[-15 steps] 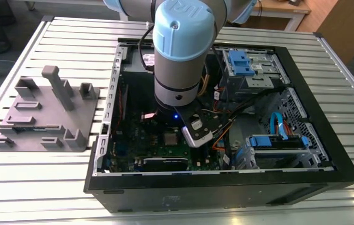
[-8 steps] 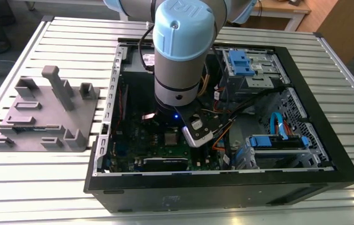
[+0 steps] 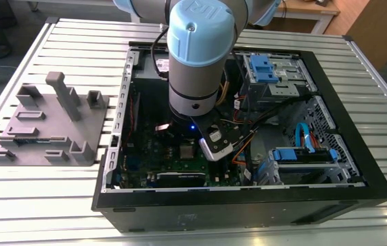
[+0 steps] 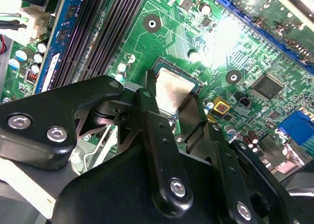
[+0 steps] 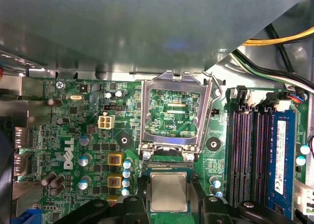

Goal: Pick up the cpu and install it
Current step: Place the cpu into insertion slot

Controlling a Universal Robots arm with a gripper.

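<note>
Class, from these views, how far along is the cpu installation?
Done: the cpu is inside the case, at the socket, whose frame stands open. In hand: the gripper is shut on the cpu, a finger on either side. Left: the cpu is not yet released and the frame not yet closed.

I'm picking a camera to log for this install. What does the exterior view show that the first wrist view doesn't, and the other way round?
Exterior view adds: the open computer case on the slatted table, the grey plastic fixture at that view's left, the arm above it. First wrist view adds: the gripper closed on the cpu, the open socket frame beside it, the memory slots. Both share the green motherboard; the exterior view's small silvery square there may be the cpu.
</note>
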